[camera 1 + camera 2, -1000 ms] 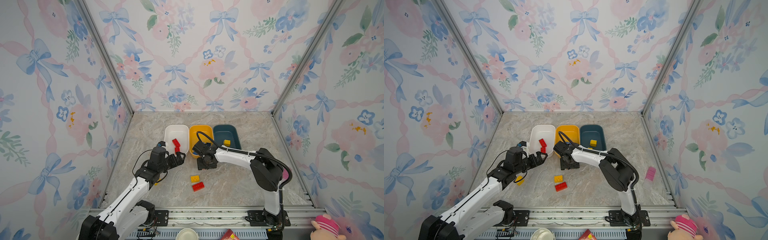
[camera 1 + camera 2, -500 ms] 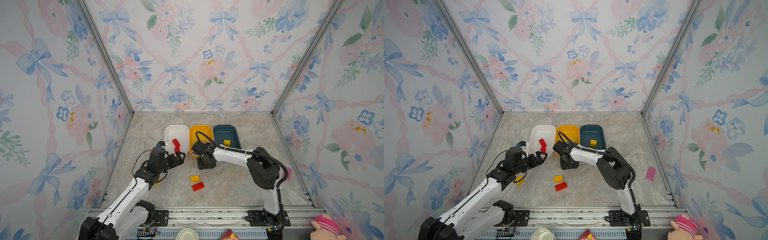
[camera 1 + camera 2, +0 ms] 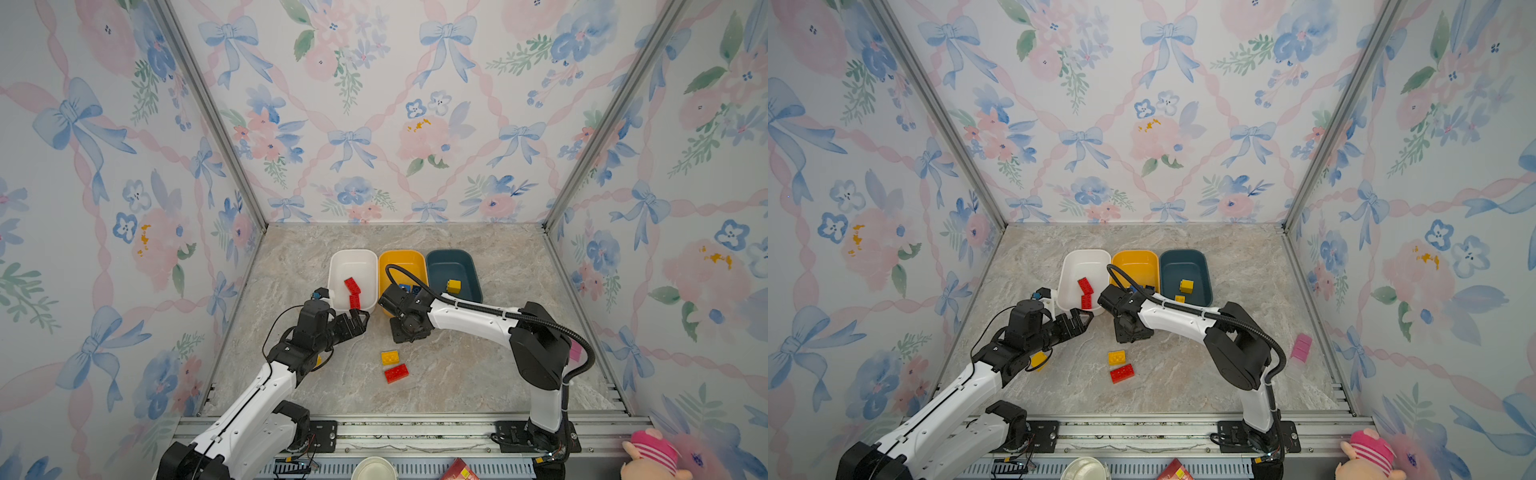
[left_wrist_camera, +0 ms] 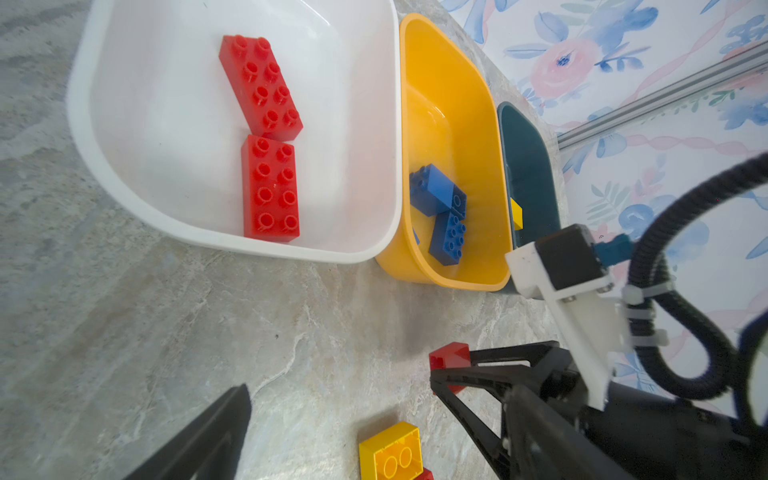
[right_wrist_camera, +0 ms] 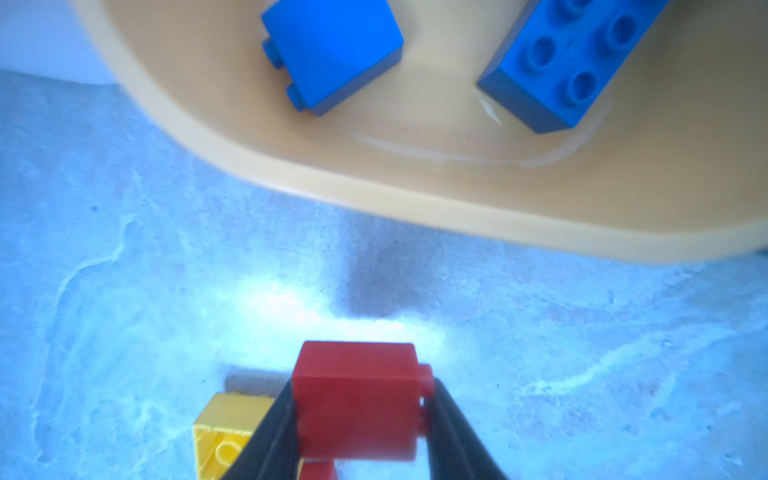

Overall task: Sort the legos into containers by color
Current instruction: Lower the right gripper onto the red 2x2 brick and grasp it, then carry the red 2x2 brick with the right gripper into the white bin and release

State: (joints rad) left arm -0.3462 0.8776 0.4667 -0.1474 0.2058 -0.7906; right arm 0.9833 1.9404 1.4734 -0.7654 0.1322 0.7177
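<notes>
A glossy red brick (image 5: 355,399) is pinched at the tips of the right tool (image 3: 405,334), down by the marbled tabletop (image 3: 457,374) before the yellow tub (image 5: 415,208), and could be twisted loose on its slick hard sides or clipped on that rounded rim; the left tool (image 3: 360,322) is held wide open.

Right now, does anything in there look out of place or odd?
Yes, the colours look swapped. Blue bricks lie in the yellow tub, one tipped on its side, while yellow bricks sit in the dark blue tub. The red bricks in the white tub look fine.
</notes>
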